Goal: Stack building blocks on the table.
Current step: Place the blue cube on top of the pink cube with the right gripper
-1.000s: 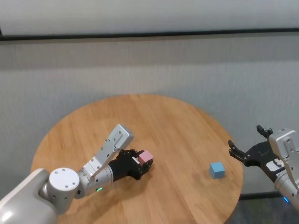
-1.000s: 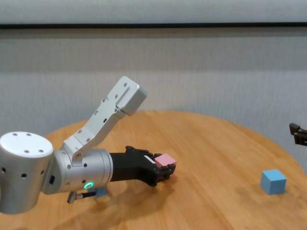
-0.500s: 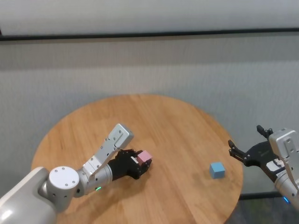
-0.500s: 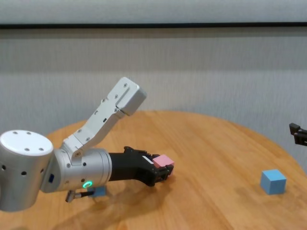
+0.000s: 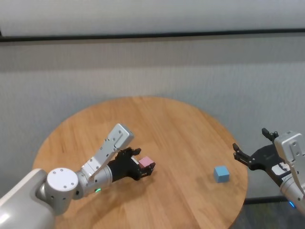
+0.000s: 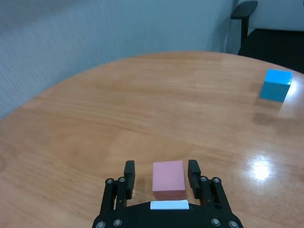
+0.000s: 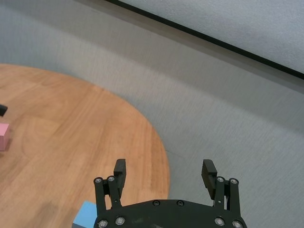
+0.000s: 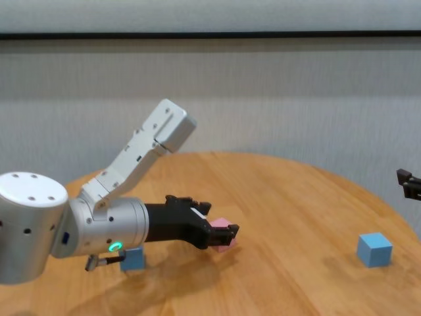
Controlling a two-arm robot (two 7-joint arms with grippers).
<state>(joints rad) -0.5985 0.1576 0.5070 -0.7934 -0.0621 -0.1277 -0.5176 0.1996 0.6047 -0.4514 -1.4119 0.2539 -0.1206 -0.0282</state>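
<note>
the pink block [image 6: 168, 180] is seen resting on the round wooden worktop [image 5: 176, 129], near its middle, between the fingers of the left gripper [image 6: 161, 176], whose jaws are parted with a small gap on each side of the block. one blue block [image 5: 221, 173] is set near the worktop's right edge, and another blue block [image 8: 133, 258] is partly hidden under the left arm on the left part of the table. the right gripper [image 7: 164, 176] is held off the right edge, jaws spread wide and empty.
</note>
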